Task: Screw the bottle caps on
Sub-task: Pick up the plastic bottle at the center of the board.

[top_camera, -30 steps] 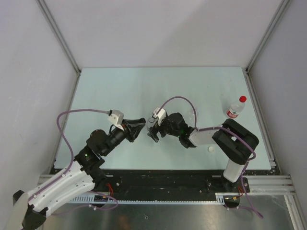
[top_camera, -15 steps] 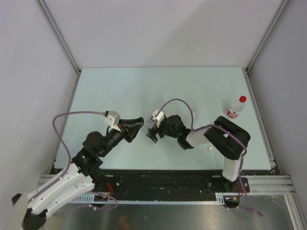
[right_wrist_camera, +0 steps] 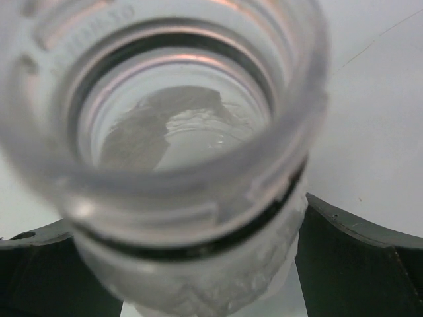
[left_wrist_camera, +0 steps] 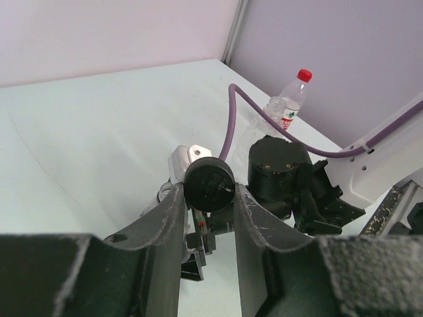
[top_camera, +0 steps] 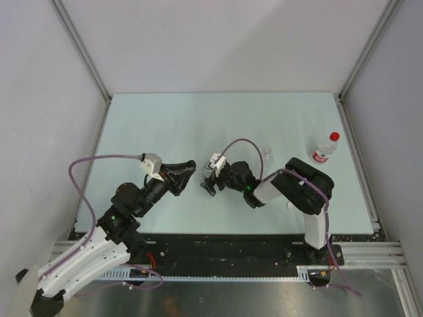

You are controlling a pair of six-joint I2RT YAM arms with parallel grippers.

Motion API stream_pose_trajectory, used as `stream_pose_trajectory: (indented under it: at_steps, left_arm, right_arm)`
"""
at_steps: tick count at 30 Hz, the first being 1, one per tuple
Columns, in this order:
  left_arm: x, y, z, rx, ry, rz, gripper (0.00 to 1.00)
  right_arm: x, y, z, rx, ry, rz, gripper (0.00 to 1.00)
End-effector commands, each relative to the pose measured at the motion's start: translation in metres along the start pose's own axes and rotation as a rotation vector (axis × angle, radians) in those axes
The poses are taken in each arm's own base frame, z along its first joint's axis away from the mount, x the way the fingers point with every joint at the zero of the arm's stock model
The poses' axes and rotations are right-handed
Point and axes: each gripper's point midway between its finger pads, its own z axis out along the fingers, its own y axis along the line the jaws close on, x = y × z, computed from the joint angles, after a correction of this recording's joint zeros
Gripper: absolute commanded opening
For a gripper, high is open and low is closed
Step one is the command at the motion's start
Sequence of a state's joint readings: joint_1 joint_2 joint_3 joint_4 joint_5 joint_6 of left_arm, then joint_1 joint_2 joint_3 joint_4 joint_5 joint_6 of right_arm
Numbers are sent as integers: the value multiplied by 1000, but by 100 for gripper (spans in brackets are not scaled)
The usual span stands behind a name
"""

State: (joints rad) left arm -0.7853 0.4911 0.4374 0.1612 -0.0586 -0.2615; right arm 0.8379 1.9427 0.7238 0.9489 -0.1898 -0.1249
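Note:
My left gripper is shut on the black cap, held above the table at centre. Just right of it, my right gripper straddles an uncapped clear bottle. The bottle's open mouth fills the right wrist view. A dark finger stands on each side of the bottle's body, and contact is unclear. A labelled bottle with its red cap on stands at far right. Another clear bottle stands behind the right arm. A whitish cap lies partly hidden by that arm.
The pale green table is walled by metal rails and grey panels on the left, right and back. Purple cables loop over both wrists. The right arm's black elbow rises near the front right, and both arm bases sit on the front rail.
The right arm's elbow has swung left, while its gripper stayed at centre. The left gripper with the black cap shifted slightly up and left.

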Motion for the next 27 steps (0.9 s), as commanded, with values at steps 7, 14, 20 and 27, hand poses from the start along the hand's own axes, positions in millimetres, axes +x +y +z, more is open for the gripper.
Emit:
stream_pose_trajectory:
  at_steps: [7, 14, 20, 27]
  left_arm:
    - [-6, 8, 2, -50, -27, -4, 16]
    - [0, 24, 4, -147, -7, -25, 16]
    - [-5, 49, 10, -322, 12, -55, 15]
    - [-12, 79, 30, -555, 63, -41, 14]
  right_arm:
    - [-13, -1, 7, -19, -105, -52, 80]
    - [-14, 0, 8, -27, -116, -59, 70]
    - [-25, 9, 2, -69, -105, -78, 63]
    - [-31, 41, -11, -147, -30, -149, 61]
